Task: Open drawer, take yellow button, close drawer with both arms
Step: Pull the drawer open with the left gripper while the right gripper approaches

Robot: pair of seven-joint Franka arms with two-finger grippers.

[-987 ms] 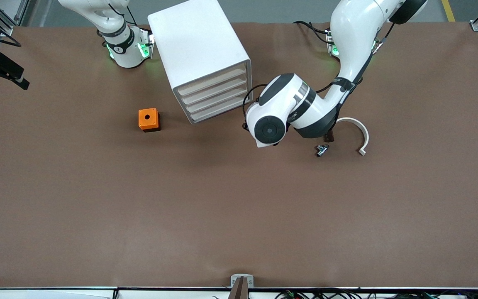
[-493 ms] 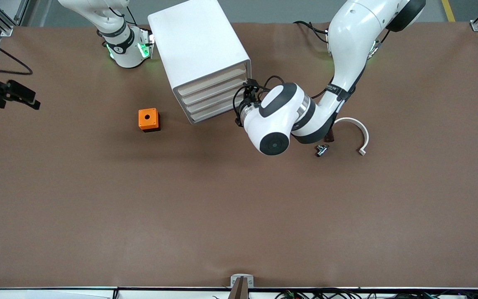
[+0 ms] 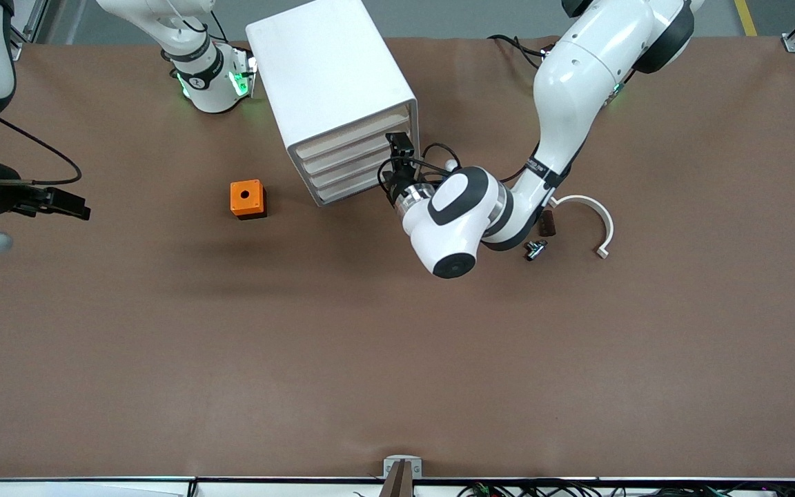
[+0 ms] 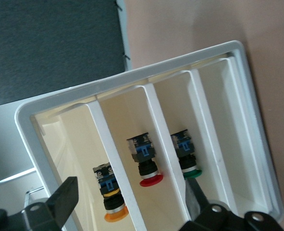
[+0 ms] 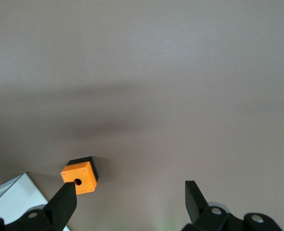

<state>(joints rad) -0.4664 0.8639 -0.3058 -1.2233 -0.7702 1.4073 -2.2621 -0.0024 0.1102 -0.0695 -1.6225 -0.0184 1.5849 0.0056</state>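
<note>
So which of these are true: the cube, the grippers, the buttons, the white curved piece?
1. The orange plastic cube with a hole sits on the brown table, beside the big white boxy cabinet, toward the right arm's end. True.
2. The left gripper holds a button. False: it is open and empty, in front of the cabinet.
3. The left wrist view shows three push-buttons, each in its own compartment: orange-capped button, red-capped button, green-capped button. True.
4. The right gripper is at the cabinet's front. False: it hangs open over the table's right-arm end.
5. The white curved strip lies on the cabinet. False: it lies on the table, toward the left arm's end.
</note>
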